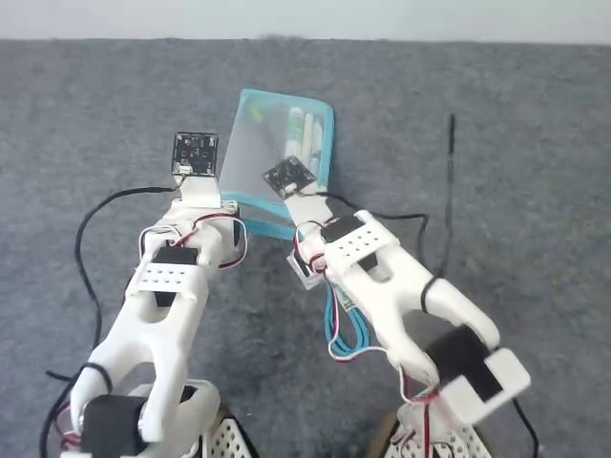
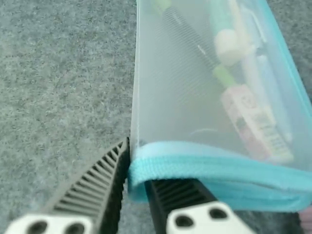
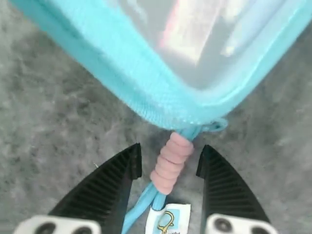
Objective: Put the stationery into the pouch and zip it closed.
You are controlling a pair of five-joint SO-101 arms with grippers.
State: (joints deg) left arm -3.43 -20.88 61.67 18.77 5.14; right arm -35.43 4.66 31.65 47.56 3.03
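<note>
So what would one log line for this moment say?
left gripper: shut on pouch corner | right gripper: open around pink zip pull | stationery: inside pouch

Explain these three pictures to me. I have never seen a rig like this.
These are two small white robot arms on a grey table: the left arm and the right arm. One picture looks down from above; the other two come from cameras on each arm's wrist. A turquoise mesh pouch lies there with stationery inside. The left arm's fingers pinch the pouch's edge. The right arm's fingers stand open on either side of the pink zip pull, not gripping it.
</note>
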